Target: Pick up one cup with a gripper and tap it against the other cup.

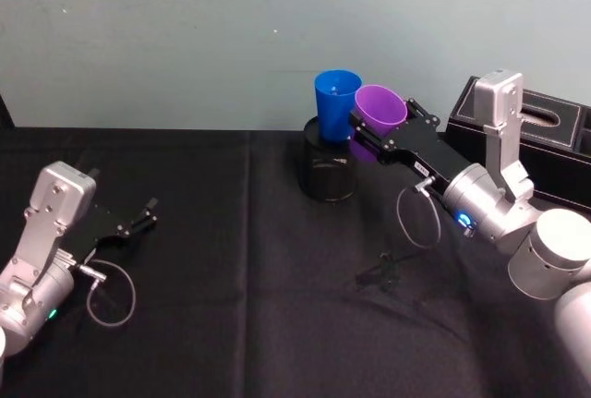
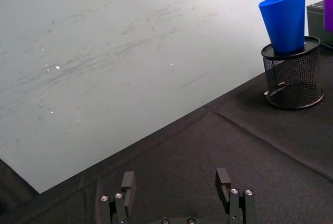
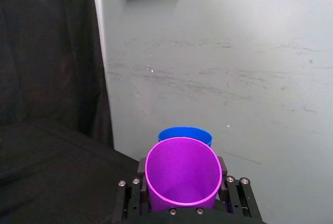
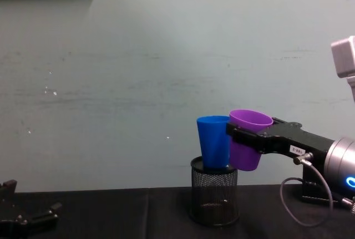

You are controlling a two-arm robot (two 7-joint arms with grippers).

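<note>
Desk (image 1: 231,306): black cloth, runs from the near edge back to the wall.
Left hand (image 1: 148,211) (image 2: 175,182): near, at 8 o'clock on the desk, low over the cloth, well apart from both cups. Jaws spread wide and empty, pointing toward 2 o'clock.
Right arm: comes in from 4 o'clock, silver wrist angled up toward 11 o'clock.
Blue ring (image 1: 464,223): lit on the silver wrist.
Cable (image 1: 416,223): loops down from the wrist toward the cloth.
Right hand (image 1: 383,121) (image 4: 244,139) (image 3: 182,203): far side of the desk, at 1 o'clock, raised off the cloth. Flat black jaws clamped on the sides of the purple cup.
Purple cup (image 1: 380,107) (image 4: 247,158) (image 3: 182,174): in the air, mouth up, tilted a bit toward the robot. Sits at 3 o'clock of the blue cup; in the chest view its rim and side meet the blue cup's side.
Blue cup (image 1: 335,102) (image 4: 213,142) (image 2: 285,21) (image 3: 184,133): at 12 o'clock, base down on top of the mesh pen holder, mouth up, leaning slightly. Just behind the purple cup in the right wrist view.
Mesh pen holder (image 1: 328,172) (image 4: 213,194) (image 2: 293,78): black wire, upside down on the cloth, directly under the blue cup.
Black box (image 1: 554,135): at 2 o'clock, far right, behind the right arm.
Wall (image 1: 185,29): pale grey-green, scuffed, right behind the desk.
</note>
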